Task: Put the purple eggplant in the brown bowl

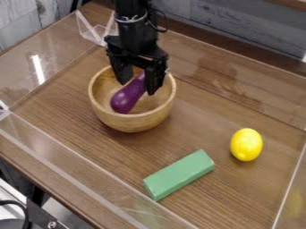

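The purple eggplant (125, 96) lies inside the brown bowl (134, 124), tilted, its thick end low at the left and its thin end up toward the fingers. My gripper (139, 83) points straight down over the bowl's far half. It is open, one black finger (122, 75) on each side of the eggplant's upper end, and the jaws do not pinch it. Whether a finger still touches the eggplant I cannot tell.
A yellow lemon (246, 144) sits at the right of the wooden table. A green block (180, 173) lies near the front edge. Clear plastic walls (48, 54) ring the table, and a grey wood-plank backdrop stands behind.
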Controlling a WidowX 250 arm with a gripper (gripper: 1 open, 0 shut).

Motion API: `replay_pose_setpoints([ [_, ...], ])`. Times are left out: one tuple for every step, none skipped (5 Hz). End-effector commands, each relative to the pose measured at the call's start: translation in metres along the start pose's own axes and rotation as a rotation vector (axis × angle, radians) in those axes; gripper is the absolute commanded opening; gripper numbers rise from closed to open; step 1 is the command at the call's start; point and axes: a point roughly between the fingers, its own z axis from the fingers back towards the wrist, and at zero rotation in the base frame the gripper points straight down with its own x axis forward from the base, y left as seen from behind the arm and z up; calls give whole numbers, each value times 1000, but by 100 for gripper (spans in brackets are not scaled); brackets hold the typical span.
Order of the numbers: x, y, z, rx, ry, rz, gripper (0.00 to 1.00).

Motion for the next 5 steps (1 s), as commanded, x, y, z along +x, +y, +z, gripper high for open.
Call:
replay_pose_setpoints([
  [12, -1, 11, 19, -48, -7, 100],
  [13, -2, 6, 23, -42, 0, 100],
  [16, -5, 11, 23, -50, 6, 100],
  [17, -5, 5, 28, -41, 12, 100],
  [18, -6, 3, 30, -37, 17, 100],
])
